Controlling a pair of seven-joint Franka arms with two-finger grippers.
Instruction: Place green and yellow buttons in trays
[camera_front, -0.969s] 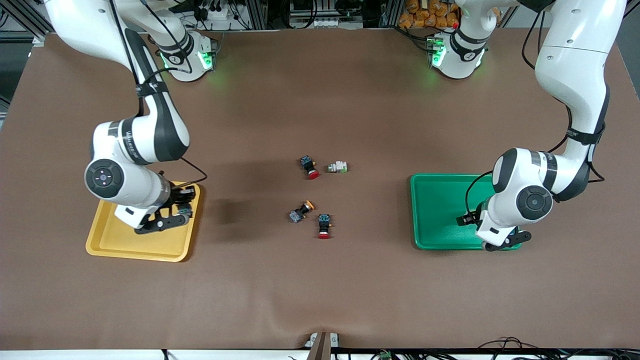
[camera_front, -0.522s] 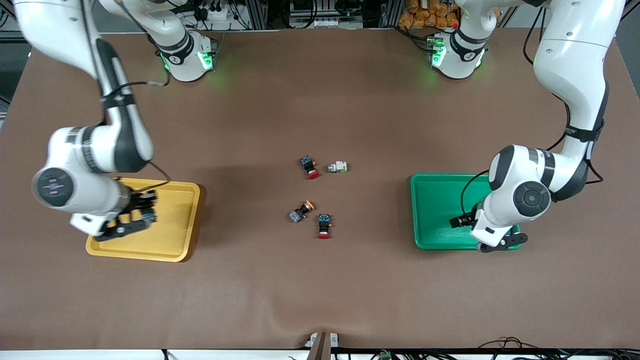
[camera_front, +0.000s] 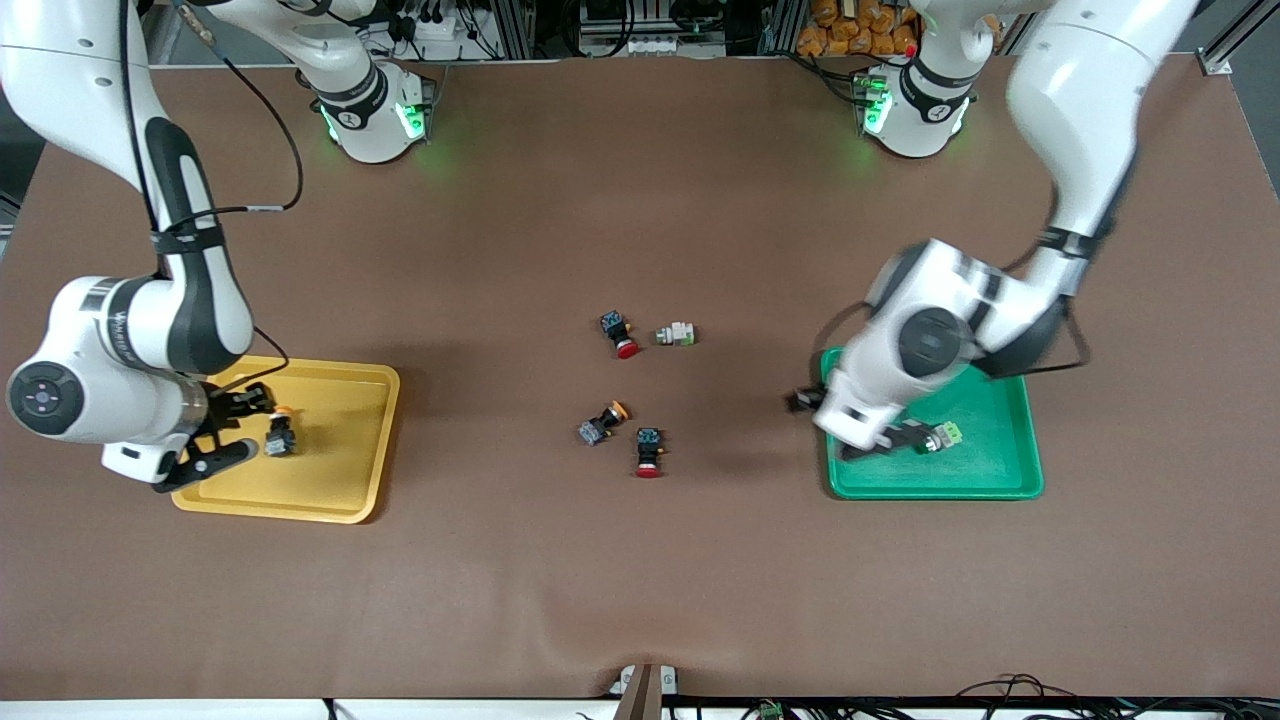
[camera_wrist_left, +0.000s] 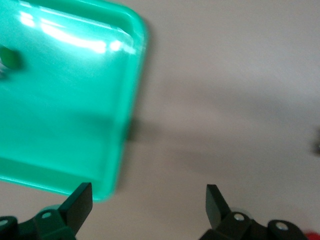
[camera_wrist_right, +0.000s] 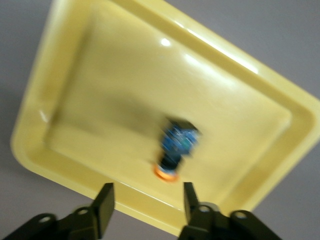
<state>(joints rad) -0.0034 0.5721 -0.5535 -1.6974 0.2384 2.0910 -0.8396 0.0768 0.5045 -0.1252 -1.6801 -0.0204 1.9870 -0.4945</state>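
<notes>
Both empty: left tool (camera_front: 835, 425) spread wide, nearest the green button (camera_front: 677, 334); right tool (camera_front: 232, 430) parted above yellow tray (camera_front: 340, 490).

My right arm comes down from its base and bends low over the right arm's end of the tabletop, wrist turned downward. Its right claw (camera_front: 232, 432) hangs above the yellow tray (camera_front: 340, 495), fingers (camera_wrist_right: 104, 207) parted with nothing between them. My left arm arches out from its base, elbow high, forearm angled down toward the tabletop's middle. The left claw (camera_front: 868, 440) sits over the inner edge of the green tray (camera_front: 1000, 487), fingers (camera_wrist_left: 80, 202) spread wide and empty
</notes>
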